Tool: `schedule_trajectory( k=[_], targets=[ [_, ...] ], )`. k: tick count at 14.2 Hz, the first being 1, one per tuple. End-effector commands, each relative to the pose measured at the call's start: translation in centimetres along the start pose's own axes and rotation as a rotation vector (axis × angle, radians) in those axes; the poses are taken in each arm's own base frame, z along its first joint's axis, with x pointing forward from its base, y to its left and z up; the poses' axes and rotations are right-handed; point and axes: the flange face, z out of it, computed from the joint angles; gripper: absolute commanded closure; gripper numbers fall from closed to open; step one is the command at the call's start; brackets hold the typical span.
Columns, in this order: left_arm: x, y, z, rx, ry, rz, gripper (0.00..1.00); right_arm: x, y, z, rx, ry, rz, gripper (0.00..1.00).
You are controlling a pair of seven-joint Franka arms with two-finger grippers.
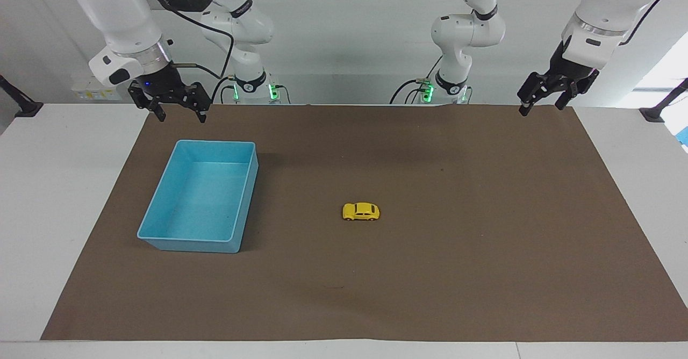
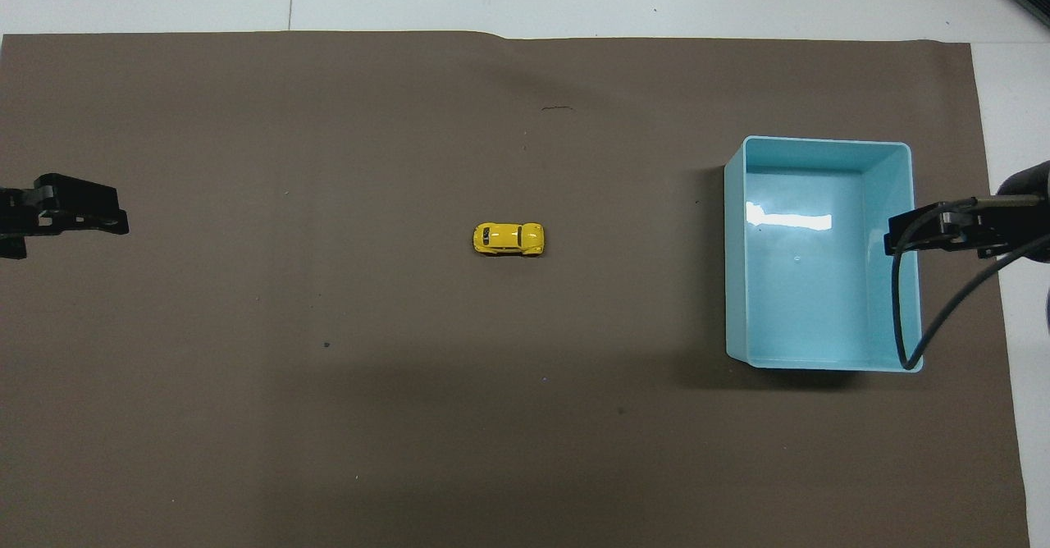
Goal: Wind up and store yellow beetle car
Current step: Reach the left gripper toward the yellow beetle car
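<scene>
The yellow beetle car (image 1: 360, 211) stands on its wheels on the brown mat near the table's middle, and shows in the overhead view (image 2: 509, 239) too. Nothing touches it. My left gripper (image 1: 542, 105) is open and empty, up in the air over the middle of the mat's side at the left arm's end; it also shows at the edge of the overhead view (image 2: 90, 213). My right gripper (image 1: 181, 115) is open and empty, raised over the mat's edge close to the blue bin (image 1: 161, 234); its tip shows in the overhead view (image 2: 902, 238).
The blue bin (image 2: 820, 143) is an open, empty rectangular box toward the right arm's end of the table. The brown mat (image 1: 484, 273) covers most of the white table. A black cable (image 2: 927, 326) hangs from the right wrist over the bin's edge.
</scene>
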Motion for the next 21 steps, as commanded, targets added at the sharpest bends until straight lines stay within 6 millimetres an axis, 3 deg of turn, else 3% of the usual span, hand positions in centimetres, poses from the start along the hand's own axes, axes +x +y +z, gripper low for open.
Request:
schedule_trajectory(
  k=[1,7,15,21],
  targets=[
    [0.0,0.4,1.4,-0.008,0.014,-0.106,0.00,-0.3,0.1,-0.2,0.001,0.002,0.012,0.00],
    [0.8,4.6,3.8,-0.033,0.035,-0.427,0.00,-0.3,0.1,-0.2,0.002,0.002,0.012,0.00],
    [1.0,7.9,5.3,-0.066,0.044,-0.782,0.00,-0.3,0.1,-0.2,0.002,0.002,0.012,0.00],
    [1.3,12.8,8.5,-0.084,0.041,-1.073,0.00,-0.3,0.2,-0.2,0.001,0.002,0.014,0.00]
  ],
)
